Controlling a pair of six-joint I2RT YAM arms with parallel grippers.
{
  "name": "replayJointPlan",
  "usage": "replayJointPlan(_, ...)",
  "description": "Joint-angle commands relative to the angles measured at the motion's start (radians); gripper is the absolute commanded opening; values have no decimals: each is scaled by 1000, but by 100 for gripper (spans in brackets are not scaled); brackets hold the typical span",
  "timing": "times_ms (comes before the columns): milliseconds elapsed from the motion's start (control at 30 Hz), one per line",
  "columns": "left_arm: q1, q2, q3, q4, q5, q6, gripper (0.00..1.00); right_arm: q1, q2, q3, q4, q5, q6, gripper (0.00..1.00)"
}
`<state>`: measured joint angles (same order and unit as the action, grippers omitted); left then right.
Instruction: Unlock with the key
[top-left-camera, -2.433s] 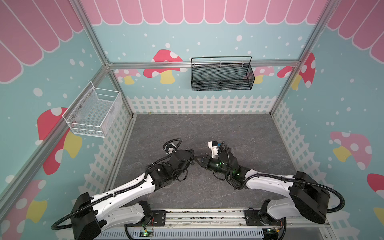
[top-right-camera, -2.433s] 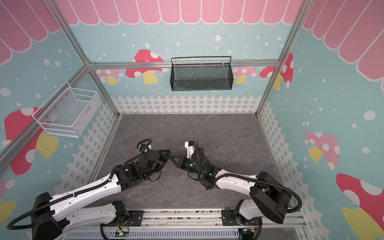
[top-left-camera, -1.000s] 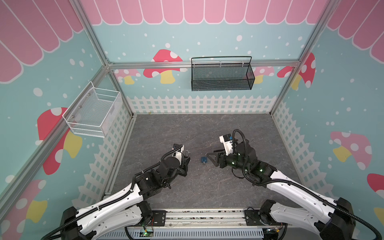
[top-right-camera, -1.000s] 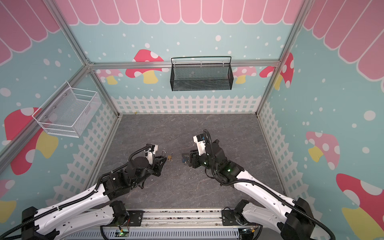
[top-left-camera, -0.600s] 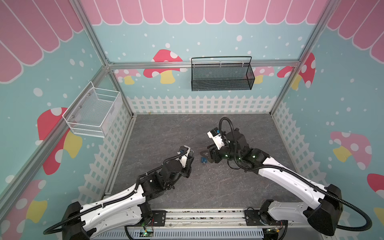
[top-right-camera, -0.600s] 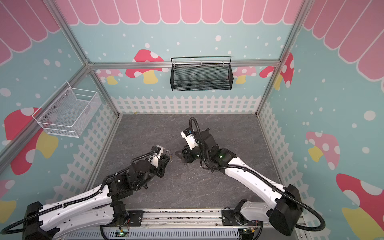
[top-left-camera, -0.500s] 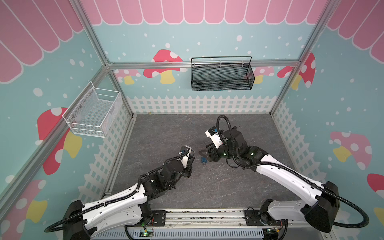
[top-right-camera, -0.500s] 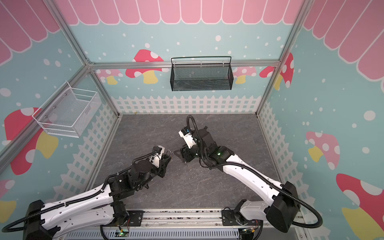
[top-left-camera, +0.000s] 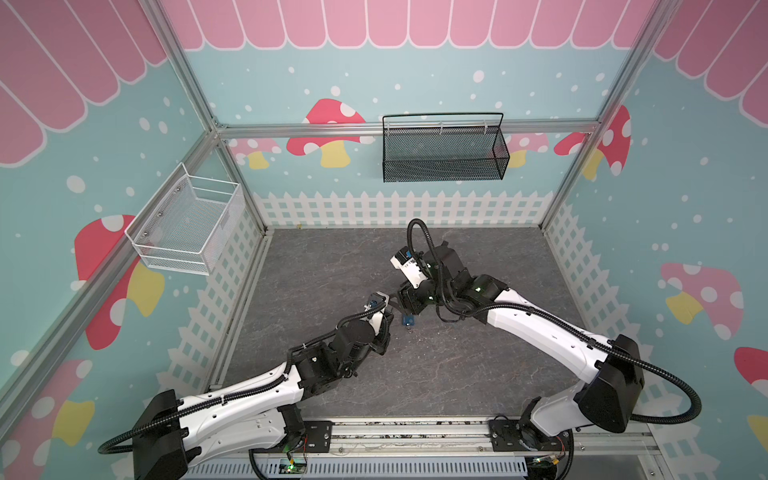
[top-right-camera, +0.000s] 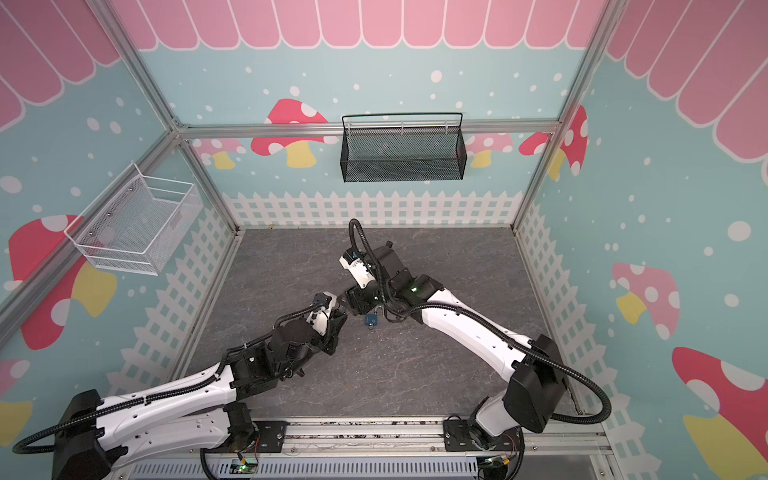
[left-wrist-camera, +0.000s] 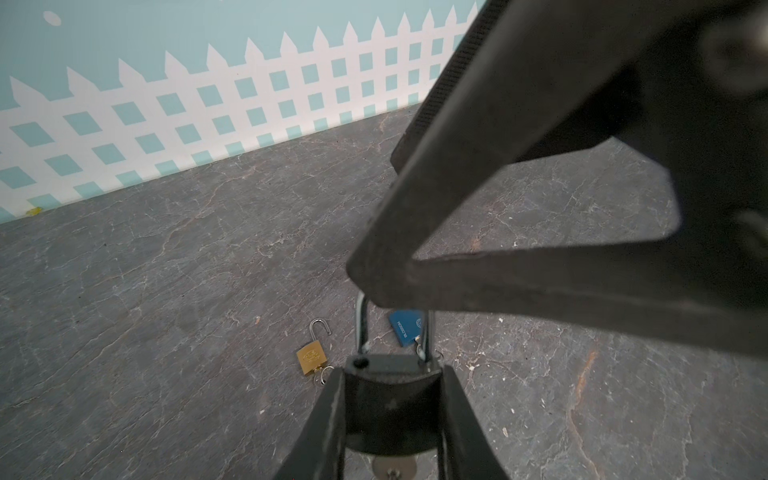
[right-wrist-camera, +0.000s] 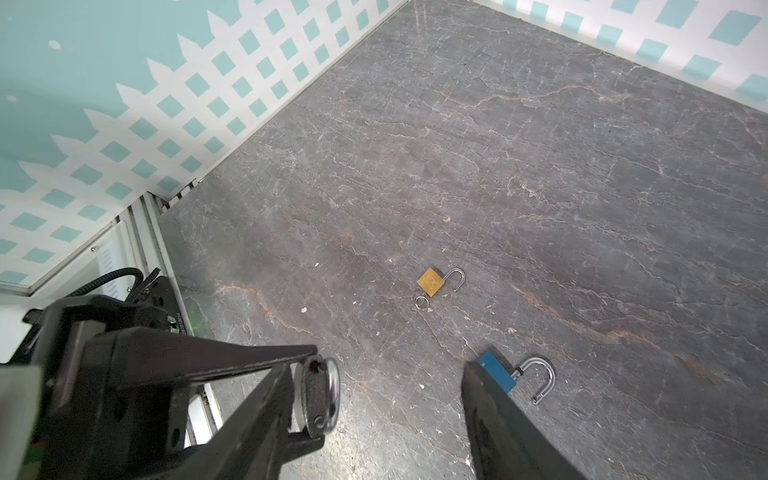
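Left gripper (left-wrist-camera: 392, 374) jaws pinch the black padlock (left-wrist-camera: 390, 411) above the table (left-wrist-camera: 166, 291), a silvery key head (left-wrist-camera: 392, 467) apparently at its keyway end; right gripper (right-wrist-camera: 378, 370) jaws stand spread near its shackle (left-wrist-camera: 360, 328), so a misaligned closure could knock the padlock askew.

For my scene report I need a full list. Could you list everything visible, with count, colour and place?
black padlock: 1, black, clamped in the left gripper
round metal piece: 1, silver, at the black padlock's base; maybe a key
blue padlock: 1, blue, shackle open, lying on the floor
brass padlock: 1, gold, shackle open, on the floor
mesh basket: 1, black, back wall
wire basket: 1, white, left wall
floor: 1, grey, stone pattern
left gripper: 1, black, shut on the black padlock
right gripper: 1, black, open, close to the black padlock
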<state>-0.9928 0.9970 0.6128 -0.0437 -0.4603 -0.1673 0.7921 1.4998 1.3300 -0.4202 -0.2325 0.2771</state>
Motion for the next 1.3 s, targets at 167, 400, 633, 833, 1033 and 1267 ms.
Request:
replayJointPlan(167, -7, -25, 5, 53, 2, 37, 0, 4, 56, 76, -73, 41, -63, 67)
replayJointPlan(400, -7, -41, -16, 64, 30, 51, 0, 4, 91, 122, -139, 113, -85, 68)
replayJointPlan(633, -6, -70, -35, 77, 47, 81, 0, -18, 95, 125, -162, 66, -95, 69)
replayJointPlan(833, -7, -92, -56, 109, 48, 85, 0, -37, 59, 67, -140, 1, -80, 69)
replayJointPlan(1033, -7, -94, -59, 123, 36, 87, 0, -53, 14, 17, -123, -26, -54, 70)
replayJointPlan(1267, -7, -74, -49, 124, 12, 61, 0, -59, -31, -28, -109, -37, -24, 70)
